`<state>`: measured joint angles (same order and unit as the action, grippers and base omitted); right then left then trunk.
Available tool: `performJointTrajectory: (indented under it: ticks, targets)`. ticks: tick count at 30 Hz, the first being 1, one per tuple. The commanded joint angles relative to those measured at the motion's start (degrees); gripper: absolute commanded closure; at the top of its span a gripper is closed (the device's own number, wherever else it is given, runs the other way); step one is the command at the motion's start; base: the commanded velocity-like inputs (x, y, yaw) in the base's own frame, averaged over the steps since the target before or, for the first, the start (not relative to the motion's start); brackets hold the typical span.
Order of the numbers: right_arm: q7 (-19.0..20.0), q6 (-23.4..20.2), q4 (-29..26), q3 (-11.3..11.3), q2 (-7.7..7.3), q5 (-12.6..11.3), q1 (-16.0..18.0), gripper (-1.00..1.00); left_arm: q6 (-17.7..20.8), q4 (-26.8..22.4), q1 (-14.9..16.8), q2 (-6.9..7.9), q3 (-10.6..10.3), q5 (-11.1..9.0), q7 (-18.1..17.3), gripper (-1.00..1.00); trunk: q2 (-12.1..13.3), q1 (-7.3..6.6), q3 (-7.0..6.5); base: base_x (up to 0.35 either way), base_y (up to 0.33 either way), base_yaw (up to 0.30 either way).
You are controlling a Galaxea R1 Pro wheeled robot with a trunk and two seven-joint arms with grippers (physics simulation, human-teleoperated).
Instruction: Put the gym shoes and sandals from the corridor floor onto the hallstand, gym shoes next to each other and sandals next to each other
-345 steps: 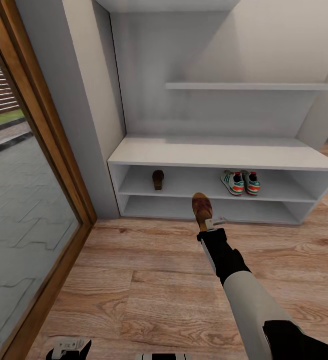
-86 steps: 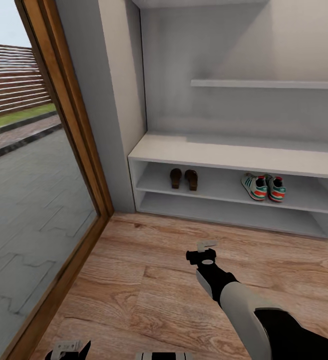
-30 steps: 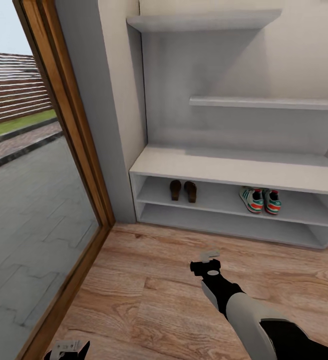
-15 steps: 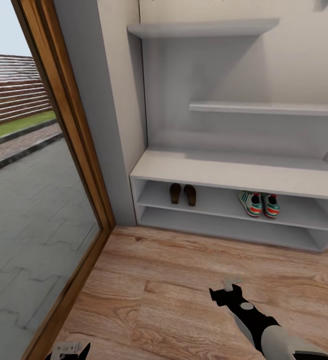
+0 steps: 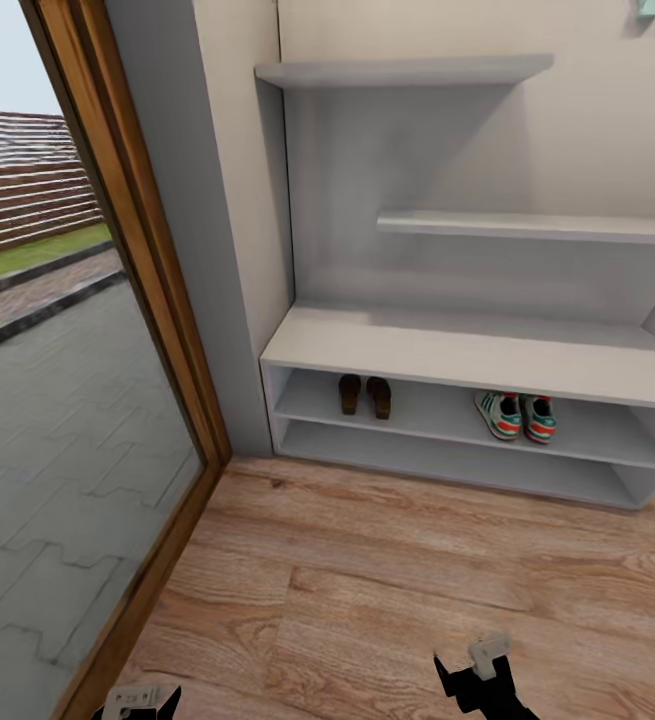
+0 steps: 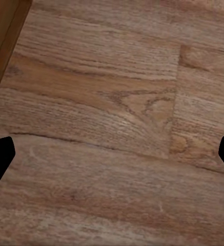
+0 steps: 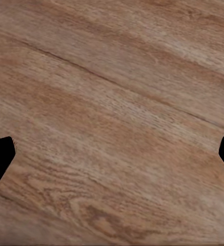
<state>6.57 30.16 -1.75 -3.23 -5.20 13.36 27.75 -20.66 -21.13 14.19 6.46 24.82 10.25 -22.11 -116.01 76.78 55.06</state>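
With my right gripper [image 5: 479, 668] drawn back low over the corridor floor [image 5: 367, 580], jaws spread and empty like the left gripper [image 6: 112, 154], both sandals [image 5: 365, 395] and both gym shoes [image 5: 515, 416] sit paired on the hallstand [image 5: 467, 355]; I judge the task complete.

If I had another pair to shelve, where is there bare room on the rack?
Upper tier: a bare stretch between the sandals and the sneakers. The lower tier and the broad top look bare. Tightest is left of the sandals, by the side wall.
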Motion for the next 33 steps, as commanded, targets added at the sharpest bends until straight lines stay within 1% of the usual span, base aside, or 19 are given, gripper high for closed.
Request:
performJointTrajectory:
  ticks: [1, 7, 13, 33]
  targets:
    - [0.2, 0.2, 0.0, -0.4, 0.04, 0.3, -0.1, -1.0, -0.3, 0.0, 0.1, -0.04, 0.5, 0.6, -0.3, -1.0, 0.4, -0.23, -0.14, 0.0, 0.0, 0.0]
    - [0.0, 0.4, 0.1, -0.3, 0.5, 0.3, -1.3, -1.0, -0.3, 0.1, 0.1, -0.04, 0.5, 0.6, -0.3, -1.0, 2.8, -1.55, -1.22, 0.0, 0.0, 0.0]
    - [-0.2, 0.4, 0.1, -0.4, 0.62, 0.3, -2.1, -1.0, -0.3, 0.1, 0.1, -0.04, 0.5, 0.6, -0.3, -1.0, 5.2, -2.87, -2.3, 0.0, 0.0, 0.0]
    - [-0.1, 0.3, 0.1, -0.3, 0.87, 0.3, -2.8, -1.0, -0.3, 0.1, 0.1, 0.03, 0.5, 0.6, -0.3, -1.0, 13.2, -7.26, -5.89, 0.0, 0.0, 0.0]
